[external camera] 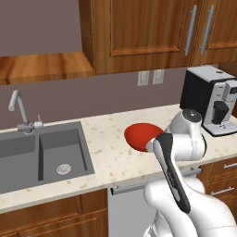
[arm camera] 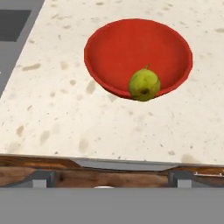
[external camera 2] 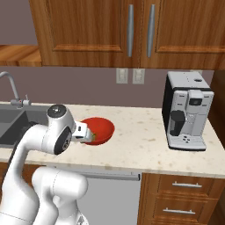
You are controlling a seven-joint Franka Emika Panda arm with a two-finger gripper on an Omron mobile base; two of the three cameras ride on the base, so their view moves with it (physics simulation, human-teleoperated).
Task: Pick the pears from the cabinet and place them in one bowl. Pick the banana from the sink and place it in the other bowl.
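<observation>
A yellow-green pear (arm camera: 144, 84) with a dark spot shows in front of the near rim of the red bowl (arm camera: 131, 48), which sits on the speckled counter (arm camera: 65, 109) right of the sink (external camera: 41, 157). Whether the pear is held or free I cannot tell, nor whether the tool is clenched or released. A coffee machine (external camera 2: 186, 110) stands further right on the counter

Flat, even rendered light, bright throughout, with sharp focus and no blur or edge distortion. The red bowl (arm camera: 138, 57) shows a soft gloss; shadows are faint
</observation>
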